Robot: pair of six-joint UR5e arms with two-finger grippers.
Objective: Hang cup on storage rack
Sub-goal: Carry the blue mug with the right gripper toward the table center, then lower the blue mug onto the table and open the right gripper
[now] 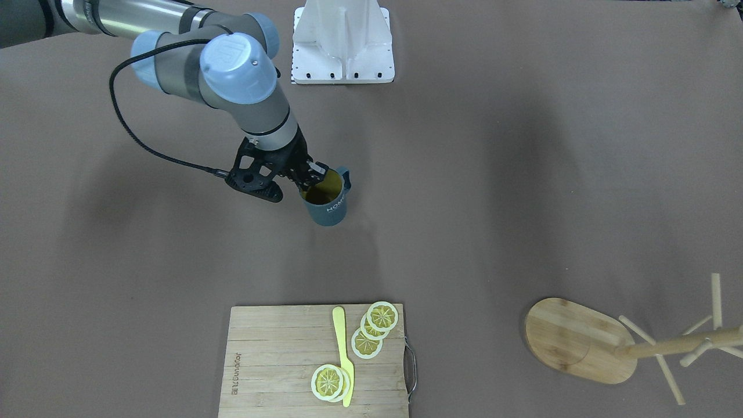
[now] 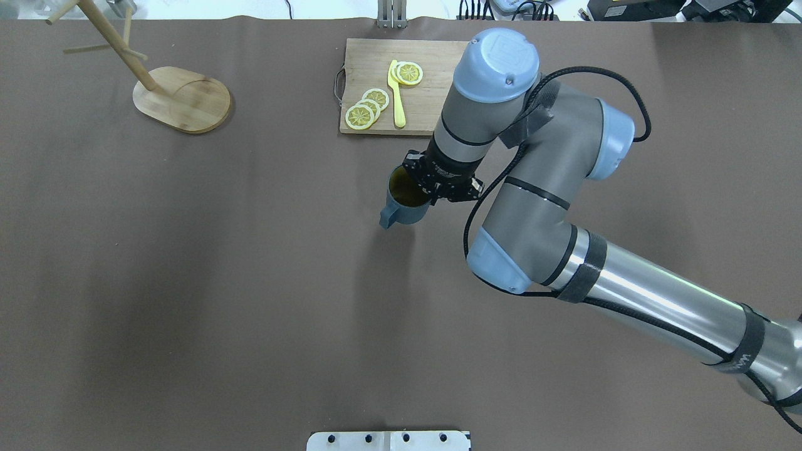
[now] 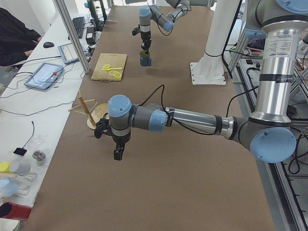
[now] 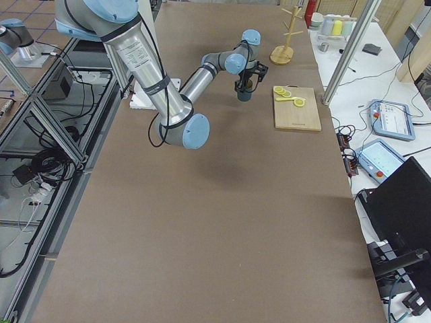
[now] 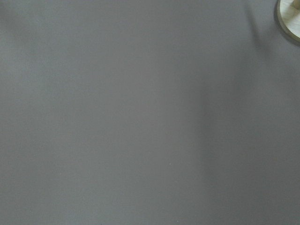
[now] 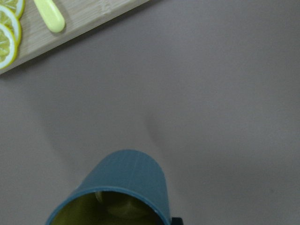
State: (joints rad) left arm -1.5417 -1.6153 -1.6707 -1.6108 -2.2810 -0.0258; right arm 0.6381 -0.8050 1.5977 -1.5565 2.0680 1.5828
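The dark teal cup (image 1: 329, 208), yellowish inside, hangs from my right gripper (image 1: 306, 177), which is shut on its rim with one finger inside. The cup is held slightly above the table's middle, its handle pointing toward the robot; it also shows in the overhead view (image 2: 405, 205) and the right wrist view (image 6: 123, 185). The bamboo storage rack (image 1: 580, 339) stands far off at the table's far corner on my left side (image 2: 182, 100), its pegs empty. My left gripper (image 3: 117, 155) hovers over the table near the rack; I cannot tell if it is open or shut.
A bamboo cutting board (image 1: 273, 360) with lemon slices (image 1: 382, 316) and a yellow knife (image 1: 343, 354) lies at the far edge, just beyond the cup. A white arm mount (image 1: 342, 40) sits at the robot's side. The rack's base edge (image 5: 290, 18) shows in the left wrist view.
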